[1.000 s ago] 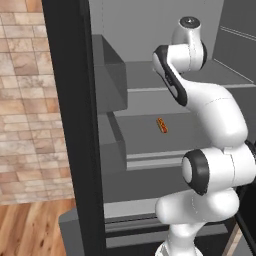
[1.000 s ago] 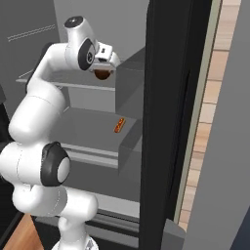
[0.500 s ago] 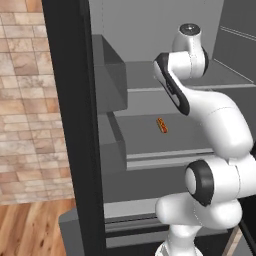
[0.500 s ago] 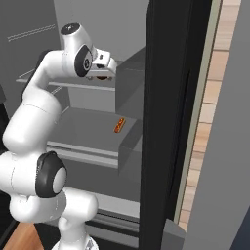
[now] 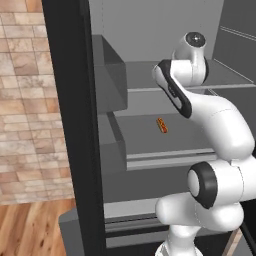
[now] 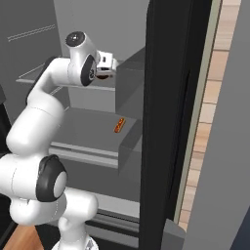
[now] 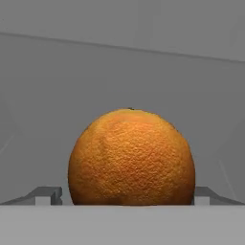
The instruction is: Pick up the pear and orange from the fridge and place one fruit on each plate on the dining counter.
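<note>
Inside the fridge (image 5: pixel 75 125), gripper (image 7: pixel 128 195) spread wide, orange (image 7: pixel 131 158) between its fingertips.

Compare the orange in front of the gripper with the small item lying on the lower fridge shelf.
The orange is a round ball; the small item is long and thin. The orange is plain orange with a pebbled skin; the small item is orange-red with darker parts. The orange sits between the open gripper's fingers on the upper shelf; the small item lies untouched below. Both are inside the fridge.

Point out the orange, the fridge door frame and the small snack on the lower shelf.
orange (image 7: pixel 131 158), hand view, middle of its peel.
fridge (image 5: pixel 75 125), left base view, black door frame.
snack (image 6: pixel 119 125), right base view, its middle.
</note>
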Motion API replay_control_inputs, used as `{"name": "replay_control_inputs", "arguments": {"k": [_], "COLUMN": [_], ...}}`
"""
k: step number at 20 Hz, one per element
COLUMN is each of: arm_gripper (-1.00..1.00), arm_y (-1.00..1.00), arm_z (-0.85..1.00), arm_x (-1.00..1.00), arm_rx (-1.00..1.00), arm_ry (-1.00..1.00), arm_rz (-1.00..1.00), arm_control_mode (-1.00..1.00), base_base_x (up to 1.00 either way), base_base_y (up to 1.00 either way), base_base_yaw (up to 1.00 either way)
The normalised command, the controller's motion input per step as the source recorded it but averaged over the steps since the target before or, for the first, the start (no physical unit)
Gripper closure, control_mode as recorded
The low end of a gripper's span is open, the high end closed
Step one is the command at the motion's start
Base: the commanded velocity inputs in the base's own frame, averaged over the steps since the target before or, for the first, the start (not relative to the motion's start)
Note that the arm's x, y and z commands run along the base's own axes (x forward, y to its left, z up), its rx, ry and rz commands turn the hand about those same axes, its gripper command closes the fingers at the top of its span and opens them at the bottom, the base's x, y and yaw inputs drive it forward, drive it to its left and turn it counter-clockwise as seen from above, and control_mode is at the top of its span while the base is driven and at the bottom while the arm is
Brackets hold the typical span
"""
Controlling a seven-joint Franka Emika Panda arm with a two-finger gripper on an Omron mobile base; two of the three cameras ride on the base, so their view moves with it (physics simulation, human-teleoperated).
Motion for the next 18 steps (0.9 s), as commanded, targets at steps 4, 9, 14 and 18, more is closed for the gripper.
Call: {"name": "replay_control_inputs", "arguments": {"k": [4, 9, 14, 18], "arm_gripper": [-1.0, 1.0, 1.0, 1.0], "arm_y": [0.0, 0.0, 0.0, 0.0], "arm_z": [0.0, -0.07, -0.12, -0.01], "arm_x": [0.15, 0.14, 0.02, -0.29], "arm_rx": [0.0, 0.0, 0.0, 0.0], "arm_ry": [-0.03, 0.0, 0.0, -0.05], "arm_rz": [0.08, 0.06, 0.04, 0.03], "arm_control_mode": [-1.0, -1.0, -1.0, -1.0], "base_base_x": [0.0, 0.0, 0.0, 0.0], "base_base_y": [0.0, 0.0, 0.0, 0.0], "base_base_yaw": [0.0, 0.0, 0.0, 0.0]}}
